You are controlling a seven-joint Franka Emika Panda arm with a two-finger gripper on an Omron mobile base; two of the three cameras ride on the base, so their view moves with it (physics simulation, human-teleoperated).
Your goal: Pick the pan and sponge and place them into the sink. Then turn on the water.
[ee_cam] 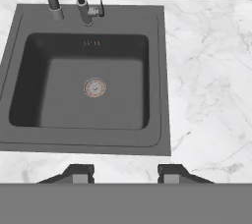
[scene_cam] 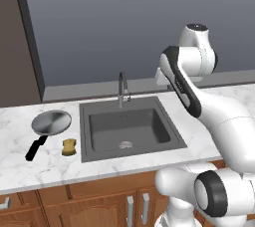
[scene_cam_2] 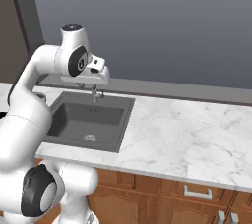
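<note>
1. Pan (scene_cam: 52, 122) sits on the counter (scene_cam: 30, 164) left of the sink (scene_cam: 130, 129), handle toward me.
2. Sponge (scene_cam: 69, 147) lies between pan and sink, just beside the sink's rim.
3. My gripper (ee_cam: 125, 173) hangs above the sink's front edge, fingers apart, holding nothing.

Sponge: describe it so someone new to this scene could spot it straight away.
Start at the dark grey sink set into the white marble counter. On the counter to its left lies a silver pan with a black handle; the sponge sits just in front of the pan, near the sink's rim. It is a small yellow-ochre block, far smaller than the pan.
</note>
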